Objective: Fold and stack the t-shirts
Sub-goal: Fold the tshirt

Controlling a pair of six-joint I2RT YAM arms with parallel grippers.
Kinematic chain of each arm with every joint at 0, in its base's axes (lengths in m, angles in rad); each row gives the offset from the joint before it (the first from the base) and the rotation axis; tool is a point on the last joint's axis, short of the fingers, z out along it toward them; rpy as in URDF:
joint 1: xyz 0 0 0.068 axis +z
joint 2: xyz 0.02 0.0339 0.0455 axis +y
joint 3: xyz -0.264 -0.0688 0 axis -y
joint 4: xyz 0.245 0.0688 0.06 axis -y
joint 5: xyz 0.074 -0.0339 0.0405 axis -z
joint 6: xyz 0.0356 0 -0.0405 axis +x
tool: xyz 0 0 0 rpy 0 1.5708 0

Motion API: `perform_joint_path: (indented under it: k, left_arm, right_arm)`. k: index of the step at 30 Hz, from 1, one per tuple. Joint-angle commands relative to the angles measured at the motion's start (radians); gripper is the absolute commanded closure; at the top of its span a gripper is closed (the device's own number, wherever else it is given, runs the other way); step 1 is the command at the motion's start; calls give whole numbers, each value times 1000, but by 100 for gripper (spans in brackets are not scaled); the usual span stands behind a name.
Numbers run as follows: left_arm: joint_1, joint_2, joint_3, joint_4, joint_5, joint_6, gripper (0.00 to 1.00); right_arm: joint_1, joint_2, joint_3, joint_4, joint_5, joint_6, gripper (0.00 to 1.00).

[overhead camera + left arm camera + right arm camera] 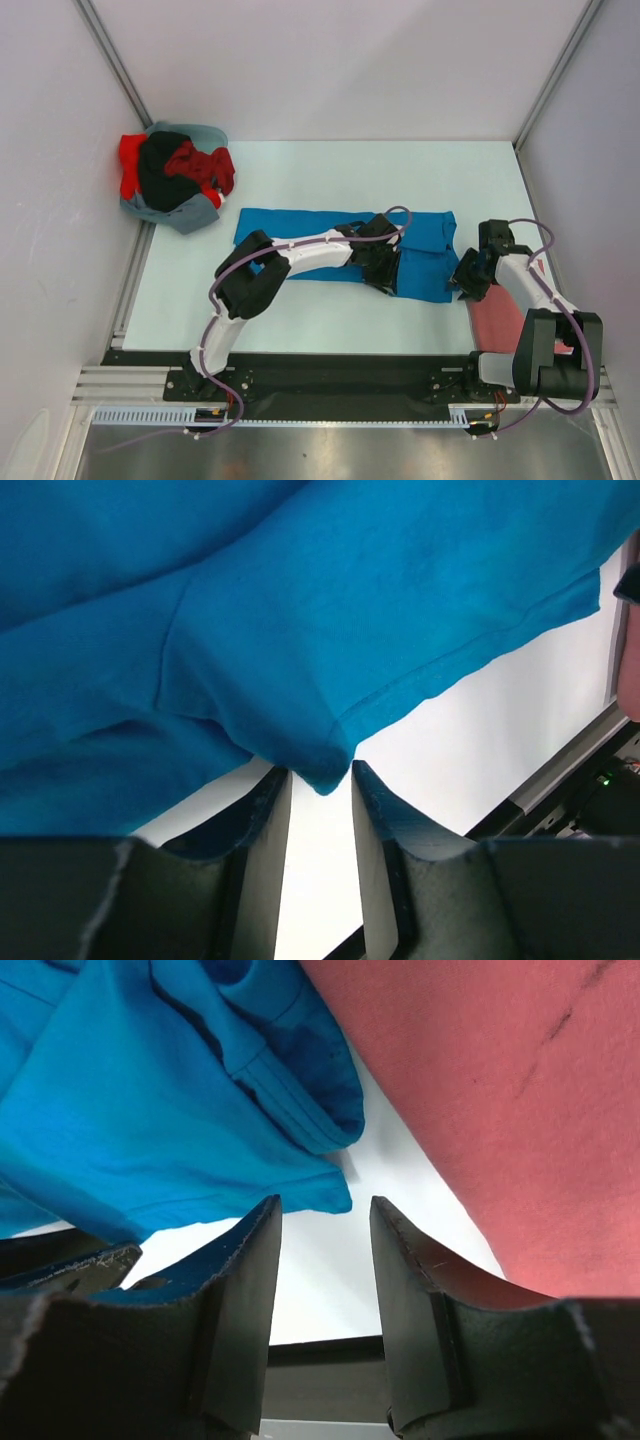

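Part of blue t-shirt (290,222) hides under left arm (310,252); left hand (321,770), right hand (325,1203) gape empty.

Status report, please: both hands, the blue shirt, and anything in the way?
Left hand open at hem corner of blue shirt. Right hand open, empty, between blue shirt and pink shirt. Other shirts heaped far left, nothing blocks.

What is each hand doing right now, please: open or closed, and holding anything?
Left hand: open; a corner of the blue shirt hangs in the gap, not pinched.
Right hand: open, holding nothing.
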Motion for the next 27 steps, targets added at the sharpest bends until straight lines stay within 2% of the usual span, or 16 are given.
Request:
perform_joint_path:
  k: [1, 7, 13, 22, 24, 25, 26, 27]
  left_arm:
    - [-14, 29, 24, 2, 9, -13, 64]
    - [-14, 35, 36, 4, 26, -7, 71]
    - [-14, 47, 56, 7, 44, 10, 84]
    - [-11, 40, 76, -11, 33, 41, 90]
    - [-11, 41, 86, -21, 35, 52, 92]
    - [-10, 43, 92, -24, 36, 56, 93]
    - [-10, 41, 97, -28, 41, 67, 95]
    - [-10, 46, 114, -45, 42, 73, 97]
  right_arm:
    - [-6, 19, -6, 44, 27, 4, 55]
    - [-6, 20, -25, 80, 4, -4, 60]
    - [-6, 51, -36, 93, 2, -3, 64]
    - [-6, 62, -61, 133, 7, 2, 65]
    - [-6, 62, -58, 135, -1, 1, 70]
    - [-6, 60, -58, 132, -6, 1, 76]
    - [-6, 56, -53, 130, -22, 1, 93]
    - [-6, 53, -49, 124, -30, 1, 97]
